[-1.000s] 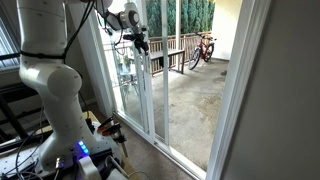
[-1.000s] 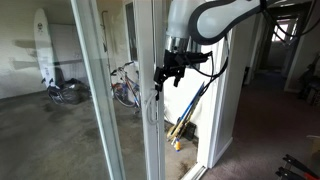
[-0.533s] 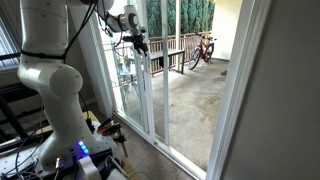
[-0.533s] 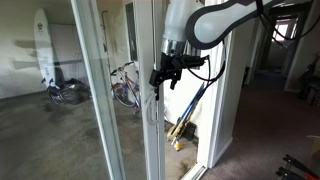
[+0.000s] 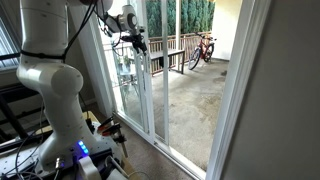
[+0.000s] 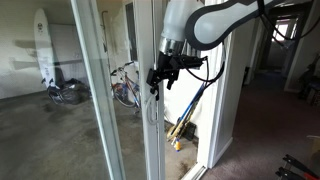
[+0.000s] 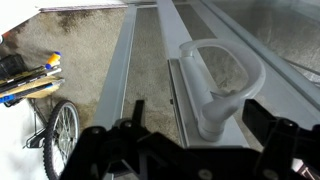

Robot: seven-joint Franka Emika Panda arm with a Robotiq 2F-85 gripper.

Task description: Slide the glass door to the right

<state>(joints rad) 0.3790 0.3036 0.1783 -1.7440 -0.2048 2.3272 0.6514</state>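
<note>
Shifted a touch toward the white handle (image 7: 222,88) since the frame before: my end effector (image 6: 157,74). Wrist view shows it released, fingers (image 7: 133,112) spread either side of the handle, not clamped. Glass door (image 6: 156,135) stands upright directly behind the handle, which is fixed to its white stile. Bicycle (image 6: 124,84) stands beyond the handle, outside the glass.

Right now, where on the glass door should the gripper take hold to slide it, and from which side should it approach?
Probably the white loop handle on the door frame. It stands off the frame toward the room, leaving a gap behind its bar, so the open gripper should come straight in from the room side and close on that bar.
</note>
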